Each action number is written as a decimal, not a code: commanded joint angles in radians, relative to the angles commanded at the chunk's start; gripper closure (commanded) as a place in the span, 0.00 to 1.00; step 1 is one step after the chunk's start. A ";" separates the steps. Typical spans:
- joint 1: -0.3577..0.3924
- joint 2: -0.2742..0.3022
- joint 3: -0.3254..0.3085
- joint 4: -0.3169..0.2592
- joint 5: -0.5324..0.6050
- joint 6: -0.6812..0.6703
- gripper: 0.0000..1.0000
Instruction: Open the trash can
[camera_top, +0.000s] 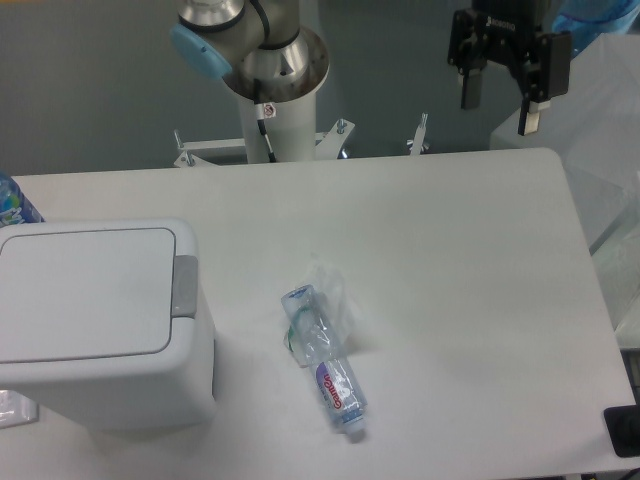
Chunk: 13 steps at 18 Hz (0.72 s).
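A white trash can (100, 320) sits at the lower left of the frame, its flat lid down and flush, the small grey push tab (184, 286) on the lid's right edge facing the middle of the table — the side an arm would most easily reach; the task of opening it looks not yet begun. The gripper (500, 105) hangs at the upper right, well apart from the bin and above the table's far edge, its two fingers spread with nothing between them; by that posture it seems parked rather than committed to an approach. A crumpled clear plastic bottle (325, 360) with a purple label lies on its side near the centre-bottom of the frame, just right of the bin and not touching it — likely the item meant for the can once the lid is up. The white table (450, 260) is smooth and matte, with rounded corners; the arm's white pedestal (270, 120) rises behind its far edge at upper centre; a grey wall fills the background; a sliver of a blue-labelled bottle (12, 205) shows at the left edge; clear plastic sheeting drapes at the right.
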<state>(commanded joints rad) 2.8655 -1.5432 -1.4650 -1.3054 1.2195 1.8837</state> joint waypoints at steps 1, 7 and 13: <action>0.000 0.000 0.002 0.000 -0.003 0.000 0.00; -0.006 0.002 0.006 0.000 -0.011 -0.110 0.00; -0.074 -0.032 0.043 0.020 -0.041 -0.394 0.00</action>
<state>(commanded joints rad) 2.7920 -1.5754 -1.4220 -1.2856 1.1782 1.4902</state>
